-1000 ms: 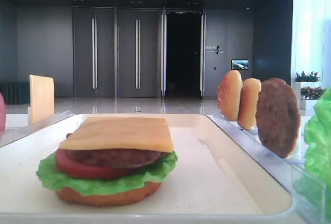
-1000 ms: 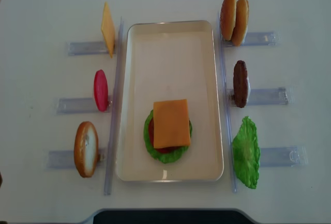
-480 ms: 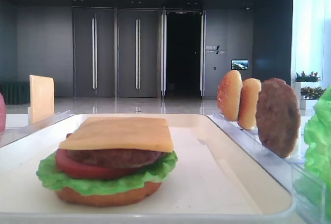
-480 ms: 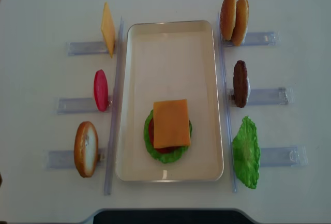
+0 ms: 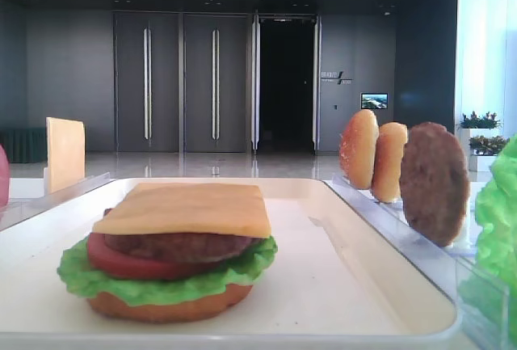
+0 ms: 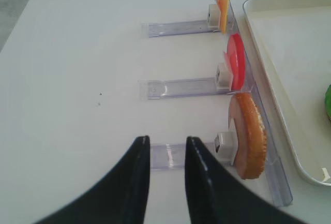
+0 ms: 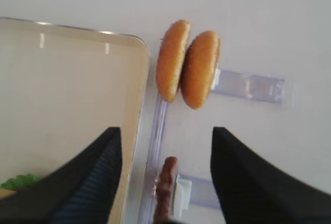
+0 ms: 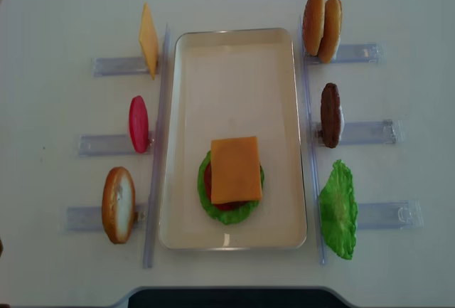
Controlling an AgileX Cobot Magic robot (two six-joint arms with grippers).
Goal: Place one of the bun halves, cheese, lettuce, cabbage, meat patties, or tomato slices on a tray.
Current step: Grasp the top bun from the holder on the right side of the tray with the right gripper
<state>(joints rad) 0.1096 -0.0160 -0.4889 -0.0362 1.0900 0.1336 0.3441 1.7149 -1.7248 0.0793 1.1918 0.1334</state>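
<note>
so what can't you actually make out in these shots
- Bottom bun: overhead view, hidden beneath the cheese and lettuce.
- Meat patty in the rack: right wrist view, cut off by the bottom edge.
- Left end effector: absent from both exterior views.
- Tomato slice: low exterior view, cropped at left edge.

1. Your tray point(image 8: 234, 52) is cream-white, on a plain white tabletop point(image 8: 57, 16).
2. At the tray's 6 o'clock end, the stack shows a yellow-orange cheese point(image 8: 234, 169) square over dark brown patty, red tomato, frilly bright green lettuce point(image 8: 213, 208) and an orange-brown bottom bun point(image 5: 170, 305).
3. At 1 o'clock you see two golden-brown bun halves point(image 8: 321, 26); at 3 o'clock, a grainy dark brown meat patty point(image 8: 330, 114); at 4 o'clock, a green leaf point(image 8: 338, 210).
4. At 11 o'clock stands a yellow-orange slice point(image 8: 148, 40); at 9 o'clock, a red tomato slice point(image 8: 138, 124); at 7 o'clock, a speckled golden bun point(image 8: 118, 204).
5. The racks point(image 8: 366, 132) are clear plastic.
6. Both claws, left point(image 6: 166, 175) and right point(image 7: 163, 175), are black.
</note>
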